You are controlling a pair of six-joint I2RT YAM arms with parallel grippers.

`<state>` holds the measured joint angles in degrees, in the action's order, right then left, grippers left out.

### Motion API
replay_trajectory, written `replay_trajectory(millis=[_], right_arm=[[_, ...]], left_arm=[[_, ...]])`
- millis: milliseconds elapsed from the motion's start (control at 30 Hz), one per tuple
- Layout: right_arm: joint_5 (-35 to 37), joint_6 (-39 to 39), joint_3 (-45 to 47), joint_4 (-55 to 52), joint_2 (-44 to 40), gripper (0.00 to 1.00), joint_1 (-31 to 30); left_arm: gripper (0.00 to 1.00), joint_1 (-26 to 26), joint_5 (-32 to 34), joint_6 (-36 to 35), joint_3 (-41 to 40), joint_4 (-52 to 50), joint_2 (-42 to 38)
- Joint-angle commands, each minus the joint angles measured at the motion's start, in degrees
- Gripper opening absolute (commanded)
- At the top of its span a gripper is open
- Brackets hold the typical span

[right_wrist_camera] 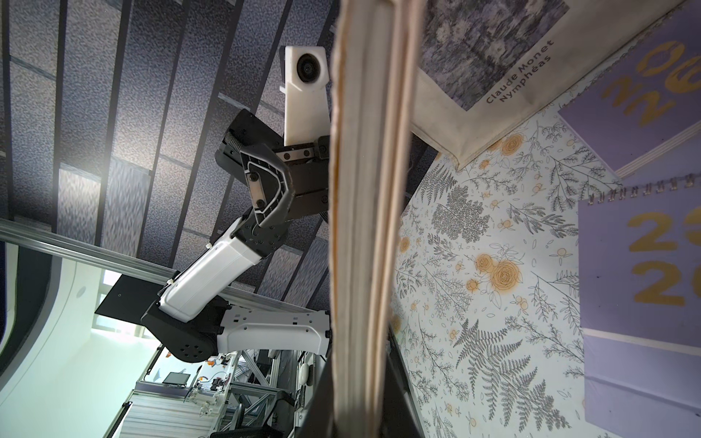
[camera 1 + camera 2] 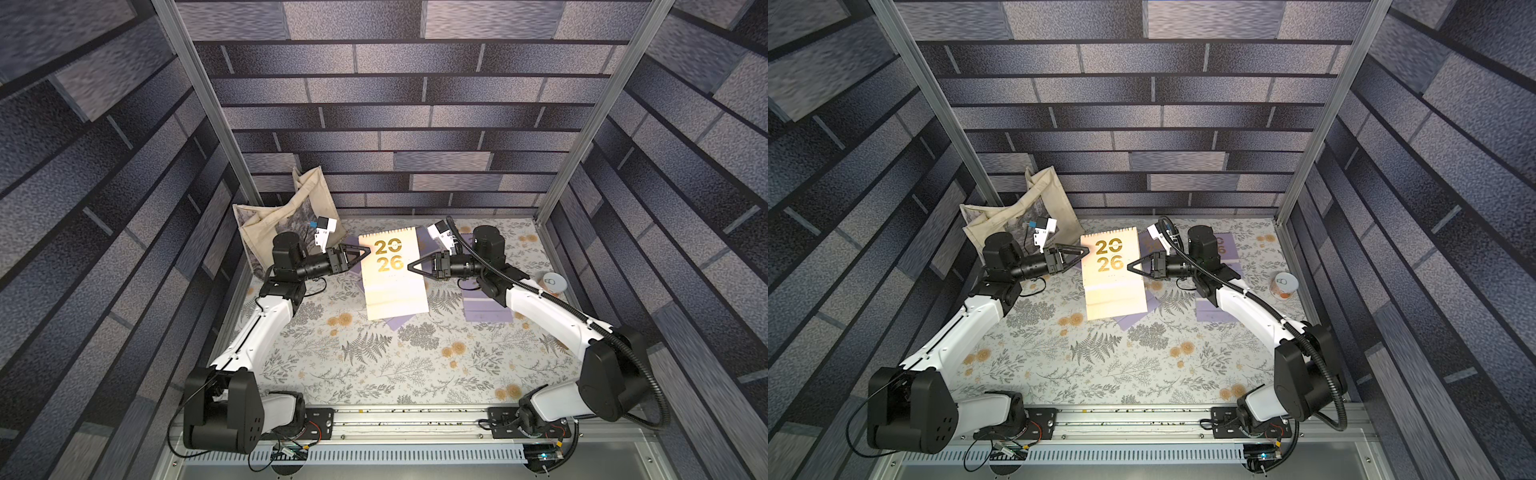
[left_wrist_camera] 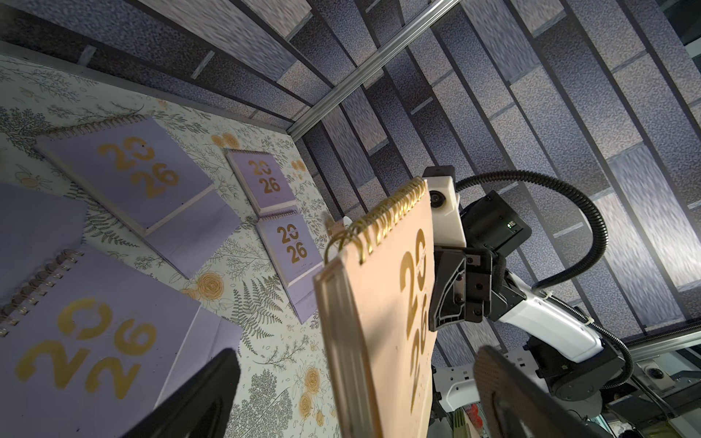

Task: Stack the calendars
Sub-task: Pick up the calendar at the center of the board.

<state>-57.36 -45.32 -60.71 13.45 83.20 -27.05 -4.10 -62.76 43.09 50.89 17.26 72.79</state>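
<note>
In both top views I hold the peach calendar (image 2: 390, 270) (image 2: 1113, 274) up over the table (image 2: 374, 365), gold numbers facing up. My right gripper (image 2: 410, 266) has its fingers pressed together on the calendar's right edge. My left gripper (image 2: 366, 251) sits at the other edge, near the rings. Purple calendars (image 2: 486, 309) lie flat under and beside the peach one, not in one pile. The tote bag (image 2: 270, 224) slumps in the far corner and is not part of my job.

In my left wrist view, my left fingers (image 3: 197, 394) are spread wide. The peach calendar (image 3: 387, 322) stands between them, and I cannot tell if either finger touches it. Behind it my right gripper (image 3: 436, 311) pinches it. On the table I see four purple calendars (image 3: 125, 170) lying apart, and a bit of a fifth.

In my right wrist view, the peach calendar (image 1: 368, 227) shows edge-on and runs straight down into my grip. My left gripper (image 1: 273, 186) hangs open on its far side.

I think I am in the middle of moving the peach calendar, and no real pile is made yet. Next, I think I need to steady it with both hands or lower it flat onto one purple calendar, with the rings lined up, and only then let go.
</note>
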Motion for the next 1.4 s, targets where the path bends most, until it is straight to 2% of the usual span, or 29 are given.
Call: replay_trajectory(millis=[0, 433, 500, 833, 967, 1100, 1200, 1233, 1300, 1367], right_arm=[[-2.2, 1.0, -2.1, 2.7, -2.2, 0.00, 0.5], [-5.2, 5.8, -3.9, 4.3, -1.5, 0.00, 1.1], [-4.8, 5.9, -3.8, 4.8, -1.4, 0.00, 1.5], [-4.2, 6.3, -3.7, 5.7, 0.1, 0.00, 2.4], [-4.3, 6.2, -4.2, 6.4, 0.8, 0.00, 2.4], [-4.3, 5.8, -4.8, 7.0, 1.7, 0.00, 2.4], [-4.3, 5.9, -4.9, 6.7, 2.4, 0.00, 2.4], [-4.0, 6.0, -4.9, 6.3, 2.5, 0.00, 2.5], [-4.0, 6.6, -4.7, 5.5, 2.6, 0.09, 2.4], [-3.2, 7.3, -4.5, 4.5, 2.5, 0.26, 2.7]], left_arm=[[0.93, -0.6, -2.3, 1.2, 0.8, 5.0, 0.5], [0.74, -3.5, -5.9, 6.3, 1.9, 11.1, 1.5], [0.67, -3.5, -6.0, 6.3, 2.0, 11.0, 1.0], [0.50, -3.7, -6.4, 7.7, 2.5, 12.3, -0.3], [0.37, -4.3, -6.6, 8.2, 2.2, 13.4, -0.2], [0.32, -4.8, -6.6, 8.6, 2.1, 14.1, -0.4], [0.12, -5.0, -6.5, 8.2, 1.9, 14.2, -1.3], [0.01, -4.9, -6.2, 7.9, 1.8, 13.9, -1.6], [0.00, -4.8, -6.5, 7.3, 2.0, 13.4, -1.6], [0.00, -4.8, -7.4, 7.3, 2.8, 12.9, -1.2]])
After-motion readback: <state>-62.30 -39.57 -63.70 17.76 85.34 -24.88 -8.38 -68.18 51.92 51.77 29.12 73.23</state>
